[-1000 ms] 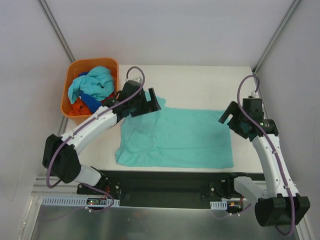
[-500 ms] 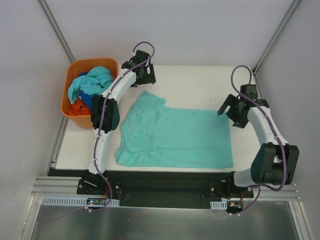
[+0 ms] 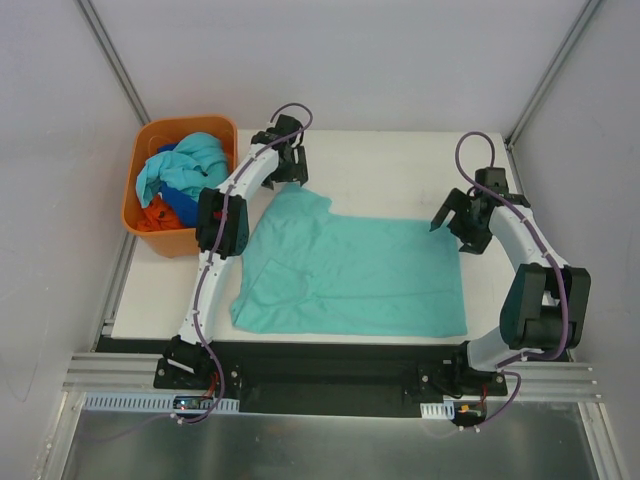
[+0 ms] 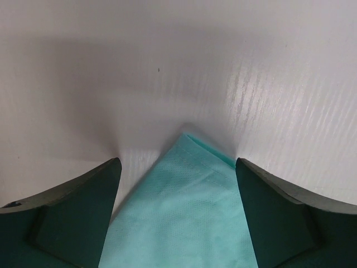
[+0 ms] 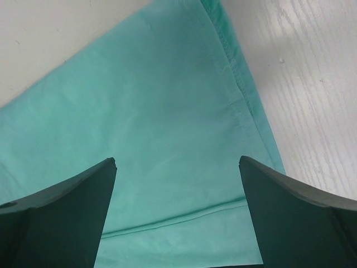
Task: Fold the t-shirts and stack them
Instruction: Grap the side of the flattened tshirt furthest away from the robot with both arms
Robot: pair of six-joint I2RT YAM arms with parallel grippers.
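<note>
Two robot arms reach over one white table (image 3: 400, 165). One teal-green t-shirt (image 3: 350, 275) lies flat on that table with its near side folded over, between the arms. One orange basket (image 3: 165, 240) sits at the far left corner of the table.

We count three kinds of cloth in it, all bunched up together: a light aqua shirt (image 3: 190, 165), a blue shirt (image 3: 182, 205) and an orange-red shirt (image 3: 152, 215).

The left arm (image 3: 215, 225) runs between the basket and the left edge of the teal-green t-shirt. The left gripper (image 4: 177, 163) is at the shirt's far left corner. Its two fingers (image 4: 67, 218) are wide apart, and the tip of the cloth lies between them, not pinched.

The right gripper (image 5: 177, 161) hangs over the shirt's far right corner. Its fingers are wide apart too, and it holds nothing.

White walls (image 3: 400, 60) stand around the table.
</note>
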